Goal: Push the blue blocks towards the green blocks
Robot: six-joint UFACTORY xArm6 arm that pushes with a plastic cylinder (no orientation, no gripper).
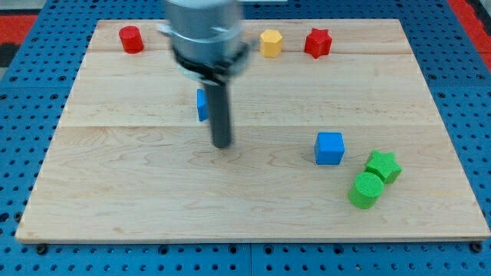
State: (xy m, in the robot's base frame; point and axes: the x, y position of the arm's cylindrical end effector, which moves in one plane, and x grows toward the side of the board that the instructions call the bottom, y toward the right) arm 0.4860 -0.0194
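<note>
A blue cube sits at the view's right, just left of a green star and a green cylinder. A second blue block is near the board's middle, mostly hidden behind my rod, so its shape cannot be made out. My tip rests on the board just below and right of that block, well left of the blue cube.
Along the view's top edge of the wooden board stand a red cylinder, a yellow block and a red star. My arm hides another part of that row.
</note>
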